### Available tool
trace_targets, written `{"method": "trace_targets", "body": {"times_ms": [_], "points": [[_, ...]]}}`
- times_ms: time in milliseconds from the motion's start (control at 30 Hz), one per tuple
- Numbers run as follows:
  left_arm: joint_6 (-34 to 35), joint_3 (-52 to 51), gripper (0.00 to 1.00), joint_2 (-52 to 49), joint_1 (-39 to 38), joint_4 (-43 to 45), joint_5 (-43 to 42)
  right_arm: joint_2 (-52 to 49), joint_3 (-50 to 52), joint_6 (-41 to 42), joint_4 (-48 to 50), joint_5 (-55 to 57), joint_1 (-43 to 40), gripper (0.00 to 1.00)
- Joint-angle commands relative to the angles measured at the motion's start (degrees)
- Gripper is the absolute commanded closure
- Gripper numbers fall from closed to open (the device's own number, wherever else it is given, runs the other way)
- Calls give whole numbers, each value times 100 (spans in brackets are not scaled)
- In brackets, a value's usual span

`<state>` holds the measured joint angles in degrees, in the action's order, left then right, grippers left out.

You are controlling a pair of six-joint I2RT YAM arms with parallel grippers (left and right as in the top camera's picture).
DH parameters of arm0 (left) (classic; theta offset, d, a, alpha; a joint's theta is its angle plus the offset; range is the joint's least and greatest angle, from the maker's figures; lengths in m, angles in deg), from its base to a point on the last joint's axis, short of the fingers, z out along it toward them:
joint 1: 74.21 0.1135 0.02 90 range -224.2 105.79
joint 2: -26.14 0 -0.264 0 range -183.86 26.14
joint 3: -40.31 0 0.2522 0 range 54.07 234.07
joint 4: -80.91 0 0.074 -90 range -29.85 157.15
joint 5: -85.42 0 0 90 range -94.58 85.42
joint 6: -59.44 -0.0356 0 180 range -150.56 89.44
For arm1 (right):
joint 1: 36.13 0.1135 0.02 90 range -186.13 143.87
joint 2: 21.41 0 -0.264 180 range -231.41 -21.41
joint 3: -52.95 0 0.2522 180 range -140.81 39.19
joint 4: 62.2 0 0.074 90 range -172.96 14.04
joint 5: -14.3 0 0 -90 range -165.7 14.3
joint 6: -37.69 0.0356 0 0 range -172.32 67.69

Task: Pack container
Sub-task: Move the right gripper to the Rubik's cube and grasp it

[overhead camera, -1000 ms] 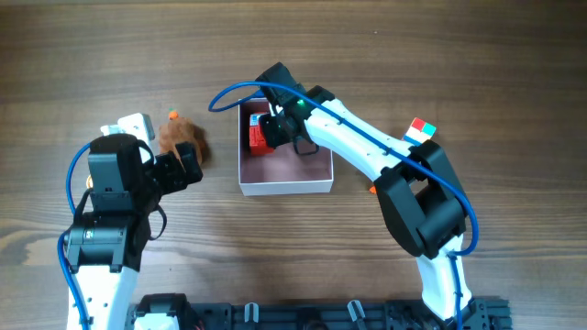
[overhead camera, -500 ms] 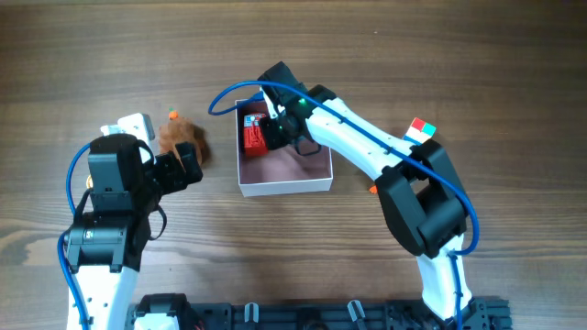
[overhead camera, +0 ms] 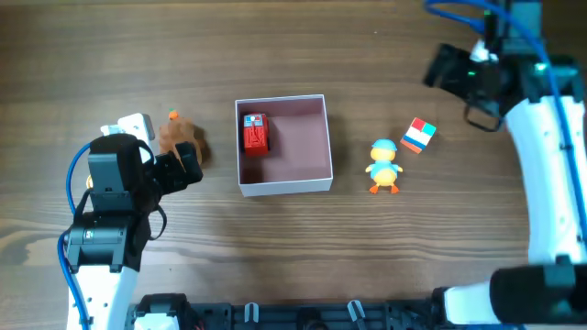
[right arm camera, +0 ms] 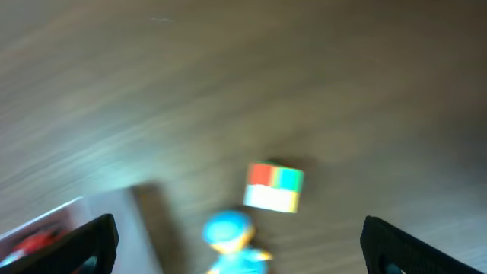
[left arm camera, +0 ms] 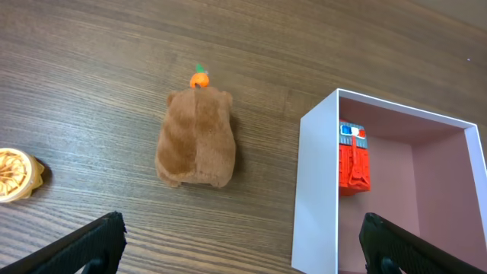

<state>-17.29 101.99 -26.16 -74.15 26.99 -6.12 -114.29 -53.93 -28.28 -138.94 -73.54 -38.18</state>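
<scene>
The container (overhead camera: 284,187), a shallow white-walled box with a pink floor, sits mid-table. A red toy (overhead camera: 255,134) lies inside it by the left wall, seen too in the left wrist view (left arm camera: 352,157). A brown plush (overhead camera: 180,137) lies left of the box. My left gripper (overhead camera: 186,167) hovers just below the plush, open and empty (left arm camera: 243,245), left of the box. My right gripper (overhead camera: 438,68) is high at the far right, open and empty (right arm camera: 240,247). Its blurred view shows a yellow duck in a blue cap (right arm camera: 232,236) and a coloured cube (right arm camera: 274,186).
The duck (overhead camera: 383,167) and the red, white and blue cube (overhead camera: 419,135) lie right of the box. A white object (overhead camera: 134,123) sits behind the left arm. A round golden piece (left arm camera: 15,173) lies at the left edge of the left wrist view.
My right gripper was shut and pushed the red toy to the left in the box. The right arm pulled away to the upper right, and its gripper opened. The left arm stayed still.
</scene>
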Motion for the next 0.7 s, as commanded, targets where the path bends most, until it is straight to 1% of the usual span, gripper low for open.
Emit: {"method": "trace_targets", "body": {"times_ms": [0, 100, 200, 300, 533, 567, 633, 667], "points": [[50, 116, 0, -22, -26, 2, 31, -688, 649, 315, 31, -205, -363, 0], [50, 116, 0, -22, -26, 2, 31, -1279, 944, 302, 186, -221, -278, 0], [50, 116, 0, -22, -26, 0, 31, -1908, 946, 315, 407, -221, -70, 0], [50, 116, 0, -22, -26, 2, 31, -2308, 946, 457, 555, -225, 37, 0], [50, 116, 0, -22, -26, -2, 31, -2413, 949, 442, 721, -330, 37, 2], [50, 116, 0, -22, -26, -2, 33, -2413, 949, 444, 717, -330, 37, 6], [50, 116, 0, -22, -26, -2, 31, -2413, 949, 446, 719, -330, 37, 26], [50, 116, 0, -22, -26, -2, 33, -2413, 949, 446, 723, -330, 37, 31]]}}
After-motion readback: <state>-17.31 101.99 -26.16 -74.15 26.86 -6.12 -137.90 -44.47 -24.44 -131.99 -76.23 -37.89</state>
